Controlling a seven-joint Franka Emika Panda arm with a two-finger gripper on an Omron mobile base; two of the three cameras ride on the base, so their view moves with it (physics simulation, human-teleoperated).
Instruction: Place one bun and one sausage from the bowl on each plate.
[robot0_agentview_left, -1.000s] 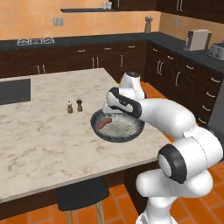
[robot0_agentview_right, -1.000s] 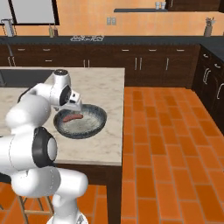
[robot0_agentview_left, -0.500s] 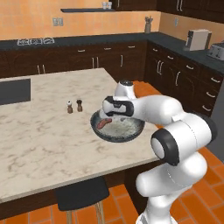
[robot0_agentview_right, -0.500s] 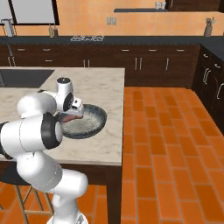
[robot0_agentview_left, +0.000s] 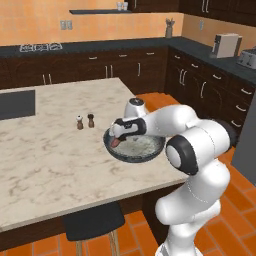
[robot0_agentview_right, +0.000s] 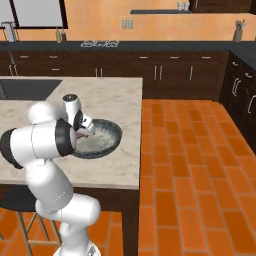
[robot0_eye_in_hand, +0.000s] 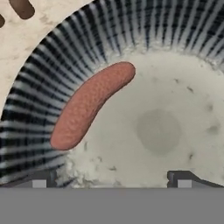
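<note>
Your gripper (robot0_eye_in_hand: 111, 179) hangs over the bowl (robot0_agentview_left: 150, 150), jaws spread wide and holding nothing. The bowl sits on the marble island (robot0_agentview_left: 50, 160) near its right edge. One sausage (robot0_eye_in_hand: 89, 104) lies against the streaked rim inside. Two small shakers (robot0_agentview_left: 85, 121) stand just beyond the bowl.

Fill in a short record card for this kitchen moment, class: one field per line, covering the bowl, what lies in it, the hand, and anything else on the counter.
bowl: wide dark bowl with streaky rim, near the counter's edge by the robot
contents: one reddish sausage, lying against the inner rim; no bun visible in it
hand: hand open, hovering over the bowl, holding nothing
counter: pale marble island
other items: two small shakers standing side by side, apart from the bowl
plates: none visible in these views
</note>
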